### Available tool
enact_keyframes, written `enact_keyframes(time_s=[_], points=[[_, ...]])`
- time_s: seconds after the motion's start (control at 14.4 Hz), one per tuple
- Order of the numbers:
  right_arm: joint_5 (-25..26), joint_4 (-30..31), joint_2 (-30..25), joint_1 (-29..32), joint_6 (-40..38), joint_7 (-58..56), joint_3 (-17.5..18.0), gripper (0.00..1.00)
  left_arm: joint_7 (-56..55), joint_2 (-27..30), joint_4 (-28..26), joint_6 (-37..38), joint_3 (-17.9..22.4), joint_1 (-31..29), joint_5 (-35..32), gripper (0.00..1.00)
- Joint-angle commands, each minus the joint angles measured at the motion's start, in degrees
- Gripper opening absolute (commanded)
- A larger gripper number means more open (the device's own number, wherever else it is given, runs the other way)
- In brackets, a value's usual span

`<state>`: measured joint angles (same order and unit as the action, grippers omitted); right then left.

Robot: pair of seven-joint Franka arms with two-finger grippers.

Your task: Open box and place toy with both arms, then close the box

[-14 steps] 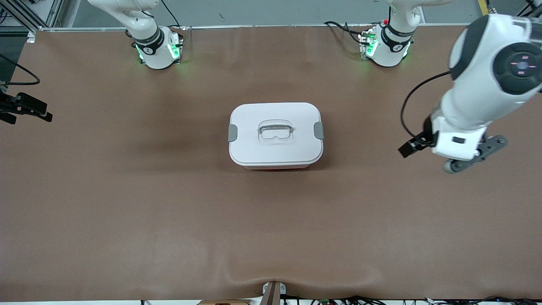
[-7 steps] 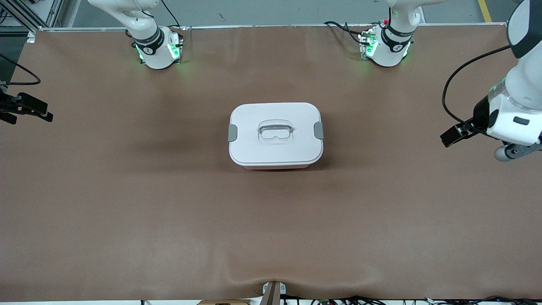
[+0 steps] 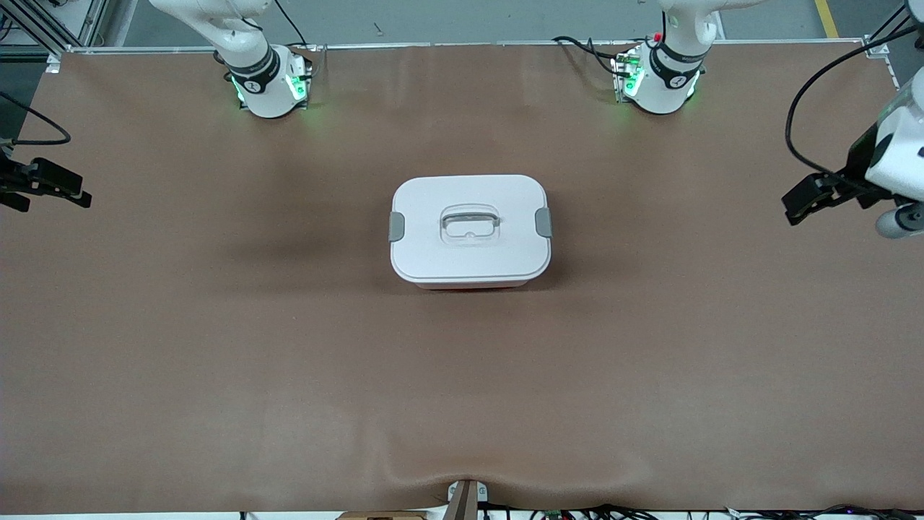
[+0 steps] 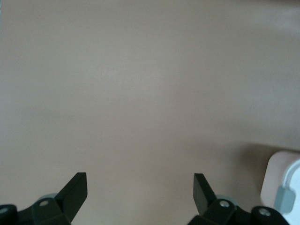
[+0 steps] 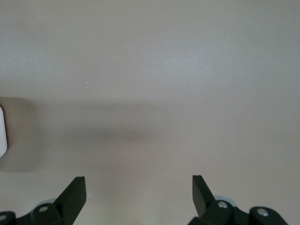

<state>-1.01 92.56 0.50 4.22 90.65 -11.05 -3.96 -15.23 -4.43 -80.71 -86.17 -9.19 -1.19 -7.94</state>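
The box (image 3: pixel 470 230) sits mid-table, lid clipped on; no toy is in view, perhaps already inside. My left gripper (image 4: pixel 139 193) and right gripper (image 5: pixel 138 194) hover spread wide and empty over the table's two ends. Judged stage: closing done.
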Motion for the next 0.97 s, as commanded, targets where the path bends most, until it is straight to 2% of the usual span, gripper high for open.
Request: enact_keyframes(time_s=[0.0,0.14,0.35,0.9], points=[[-0.2,-0.6,-0.1,0.2,-0.3,-0.1,0.3,1.00,5.0,8.8,-9.1,-0.2,9.6,6.5,4.9,1.00],[-0.2,-0.5,-0.1,-0.3,-0.3,-0.1,0.4,1.00,5.1,11.6,-12.6,-0.3,10.0,7.3,5.0,1.00],[-0.2,-0.3,-0.1,-0.7,-0.5,0.0,0.4,1.00,5.1,13.4,-15.1,-0.7,9.7,8.0,5.0,1.00],[0.0,-0.3,0.2,-1.3,-0.2,0.0,0.4,1.00,5.2,13.3,-14.6,-0.7,9.2,8.5,5.3,1.00]])
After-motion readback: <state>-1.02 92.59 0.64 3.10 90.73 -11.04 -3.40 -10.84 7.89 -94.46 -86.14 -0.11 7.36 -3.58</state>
